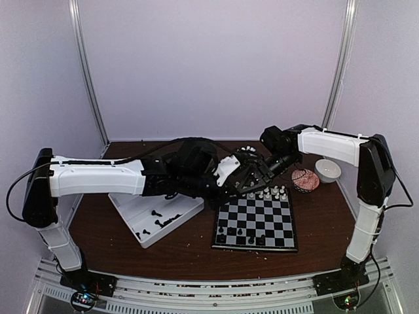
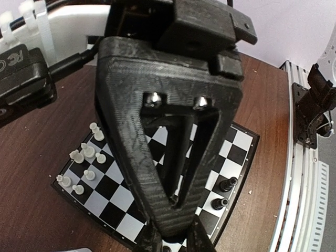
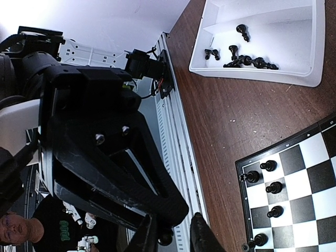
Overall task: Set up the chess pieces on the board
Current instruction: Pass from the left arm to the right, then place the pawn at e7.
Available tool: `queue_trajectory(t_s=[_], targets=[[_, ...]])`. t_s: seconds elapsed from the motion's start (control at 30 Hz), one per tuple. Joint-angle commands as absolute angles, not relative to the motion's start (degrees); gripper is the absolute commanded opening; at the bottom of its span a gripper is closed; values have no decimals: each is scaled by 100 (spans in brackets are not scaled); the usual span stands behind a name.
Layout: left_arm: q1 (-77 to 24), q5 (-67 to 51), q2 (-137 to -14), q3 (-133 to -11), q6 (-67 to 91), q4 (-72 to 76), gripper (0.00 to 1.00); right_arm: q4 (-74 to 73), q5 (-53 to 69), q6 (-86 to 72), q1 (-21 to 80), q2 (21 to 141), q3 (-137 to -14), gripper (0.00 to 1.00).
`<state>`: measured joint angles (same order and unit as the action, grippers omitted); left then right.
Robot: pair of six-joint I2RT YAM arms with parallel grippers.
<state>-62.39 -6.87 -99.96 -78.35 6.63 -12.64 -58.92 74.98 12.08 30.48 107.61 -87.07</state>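
The board [image 1: 262, 219] lies at centre right, with a few black chess pieces [image 1: 229, 232] on its near rows; they also show in the left wrist view [image 2: 228, 184] and the right wrist view [image 3: 273, 187]. My left gripper [image 1: 243, 183] and right gripper [image 1: 253, 181] meet tip to tip above the board's far left part. One small black piece [image 3: 165, 239] hangs in the air between the right gripper's [image 3: 173, 233] fingers, touching one of them. A round black piece top [image 2: 167, 249] shows between the left gripper's [image 2: 173, 239] fingers. Both finger pairs stand narrowly apart.
Several white pieces [image 1: 268, 193] stand on the board's far rows. A white two-compartment tray [image 1: 131, 209] at the left holds several loose black pieces [image 3: 247, 60]. A patterned bowl [image 1: 305, 180] and a white bowl [image 1: 327, 170] sit right of the board. A metal rail [image 3: 176, 157] runs along the near edge.
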Motion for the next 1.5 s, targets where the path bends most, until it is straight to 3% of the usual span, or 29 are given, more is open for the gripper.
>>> queue_trajectory(t_s=[0.0, 0.13, 0.2, 0.53, 0.8, 1.03, 1.47], targets=[[-6267, -712, -10097, -8046, 573, -1063, 7, -5851, 7719, 1224, 3120, 10866, -8730, 19], [-6267, -589, -10145, -8105, 582, -1134, 7, -5860, 7756, 1222, 3129, 10865, -8710, 7], [-6268, -496, -10166, -8124, 584, -1193, 13, -5861, 7746, 1241, 3122, 10830, -8690, 3], [-6267, -144, -9518, -7271, 522, -1178, 34, -5856, 6716, 1740, 2708, 10324, -8394, 1], [-6191, 279, -8928, -6404, 745, -734, 35, -4966, 4860, 2137, 2551, 9276, -7170, 2], [-5757, 616, -8883, -6056, 1599, -352, 36, -4001, 2540, 2868, 3325, 8199, -5926, 2], [-5432, 734, -8895, -5844, 2247, -264, 36, -3693, 1465, 3207, 4495, 8554, -5774, 2]])
